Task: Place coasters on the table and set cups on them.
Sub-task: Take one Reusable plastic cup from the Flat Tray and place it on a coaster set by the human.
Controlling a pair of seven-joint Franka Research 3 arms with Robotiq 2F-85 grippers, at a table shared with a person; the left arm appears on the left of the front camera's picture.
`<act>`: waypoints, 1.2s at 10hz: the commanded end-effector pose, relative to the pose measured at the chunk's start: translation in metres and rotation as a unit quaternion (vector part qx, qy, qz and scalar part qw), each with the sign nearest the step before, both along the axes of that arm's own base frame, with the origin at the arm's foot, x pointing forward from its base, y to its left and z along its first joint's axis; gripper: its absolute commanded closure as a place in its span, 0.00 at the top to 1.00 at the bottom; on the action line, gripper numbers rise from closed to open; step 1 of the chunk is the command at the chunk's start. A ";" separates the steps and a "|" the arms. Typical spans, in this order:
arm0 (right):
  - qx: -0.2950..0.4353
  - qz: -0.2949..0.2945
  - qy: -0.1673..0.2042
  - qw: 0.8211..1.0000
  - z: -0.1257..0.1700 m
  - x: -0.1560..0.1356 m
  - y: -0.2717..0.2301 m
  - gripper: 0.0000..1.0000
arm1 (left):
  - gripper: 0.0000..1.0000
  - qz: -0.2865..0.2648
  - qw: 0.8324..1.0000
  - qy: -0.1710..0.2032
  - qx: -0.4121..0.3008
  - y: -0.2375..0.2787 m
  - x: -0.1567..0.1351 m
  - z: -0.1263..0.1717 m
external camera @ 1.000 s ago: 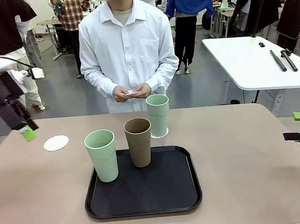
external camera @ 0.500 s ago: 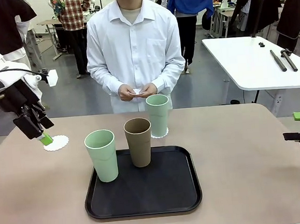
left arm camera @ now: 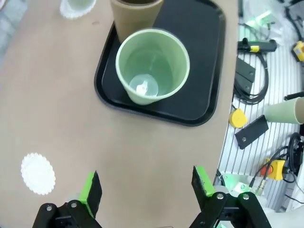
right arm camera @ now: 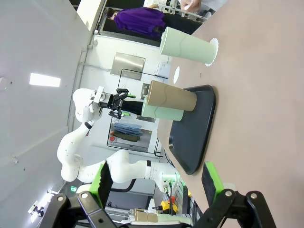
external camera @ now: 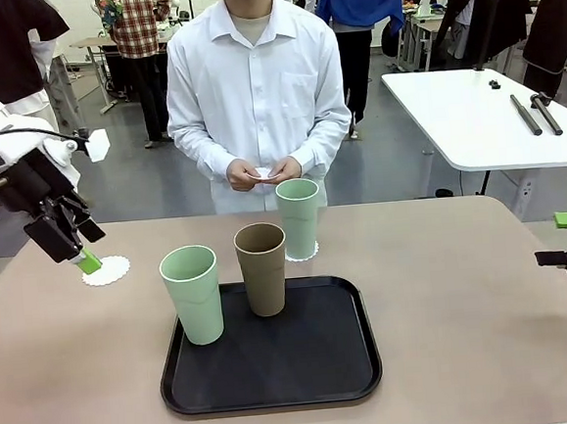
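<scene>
At the table's left side, the left gripper (left arm camera: 146, 187) hangs well above the wide matte beige-tan table (external camera: 470, 335). Its jaws are spread fully apart and hold nothing. In the front view one green fingertip (external camera: 88, 261) stands at the edge of a bare white scalloped paper coaster (external camera: 106, 271); it does not touch it.

The nearest tall pale green tapered cup (external camera: 192, 293) stands upright, long axis vertical, on the near-left part of the black rounded-rectangle tray (external camera: 276, 370). From the left gripper it lies toward the table's middle and nearer the robot, with the bare coaster between gripper and tray. In the left wrist view this cup sits straight ahead of the open fingers, mouth up, and the coaster lies off to one side of them.

A tan-brown tapered cup (external camera: 261, 268) stands upright just beside it on the tray. A second pale green cup (external camera: 299, 216) already stands on its own lacy coaster (external camera: 310, 255) on the table beyond the tray.

The right gripper (right arm camera: 156, 178) waits at the table's far right edge, well apart from the tray, jaws likewise wide and empty. The left arm is judged much the nearer to both cup and bare coaster.

The person's hands (external camera: 261, 172) hold a small white piece, seemingly another coaster.
</scene>
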State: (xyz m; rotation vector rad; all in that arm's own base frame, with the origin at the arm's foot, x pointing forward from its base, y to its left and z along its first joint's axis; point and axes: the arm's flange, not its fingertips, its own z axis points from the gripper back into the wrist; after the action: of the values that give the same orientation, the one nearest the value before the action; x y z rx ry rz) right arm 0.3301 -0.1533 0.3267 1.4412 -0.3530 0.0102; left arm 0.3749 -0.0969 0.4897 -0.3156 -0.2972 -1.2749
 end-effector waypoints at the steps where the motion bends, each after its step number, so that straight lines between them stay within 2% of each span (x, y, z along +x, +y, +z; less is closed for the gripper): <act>1: 0.004 0.001 -0.002 1.000 0.001 -0.001 0.001 1.00 | 1.00 -0.096 0.978 0.002 -0.184 0.034 0.023 -0.012; 2: 0.004 0.001 -0.002 1.000 0.001 -0.001 0.001 1.00 | 1.00 -0.120 0.953 0.024 -0.278 0.051 0.034 -0.020; 3: 0.004 0.001 -0.002 1.000 0.001 -0.001 0.001 1.00 | 1.00 -0.098 0.937 0.042 -0.334 0.063 0.045 -0.035; 5: 0.004 0.001 -0.002 1.000 0.001 -0.001 0.001 1.00 | 1.00 -0.093 0.909 0.051 -0.402 0.077 0.056 -0.075; 7: 0.004 0.001 -0.002 1.000 0.001 -0.001 0.001 1.00 | 1.00 -0.118 0.895 0.006 -0.431 0.080 0.048 -0.121; 8: 0.004 0.001 -0.002 1.000 0.001 -0.001 0.001 1.00 | 1.00 -0.129 0.895 -0.021 -0.427 0.080 0.048 -0.144; 9: 0.004 0.001 -0.002 1.000 0.001 -0.001 0.001 1.00 | 1.00 -0.137 0.902 -0.066 -0.404 0.083 0.047 -0.157; 11: 0.004 0.001 -0.002 1.000 0.001 -0.001 0.001 1.00 | 1.00 -0.150 0.905 -0.101 -0.386 0.082 0.041 -0.177; 12: 0.004 0.001 -0.002 1.000 0.001 -0.001 0.001 1.00 | 1.00 -0.130 0.914 -0.109 -0.368 0.079 0.044 -0.188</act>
State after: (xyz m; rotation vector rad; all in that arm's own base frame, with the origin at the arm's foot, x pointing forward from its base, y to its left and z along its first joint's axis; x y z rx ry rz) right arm 0.3299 -0.1536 0.3266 1.4414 -0.3532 0.0093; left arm 0.4222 -0.0092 0.3106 -0.9463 -0.9133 -1.4473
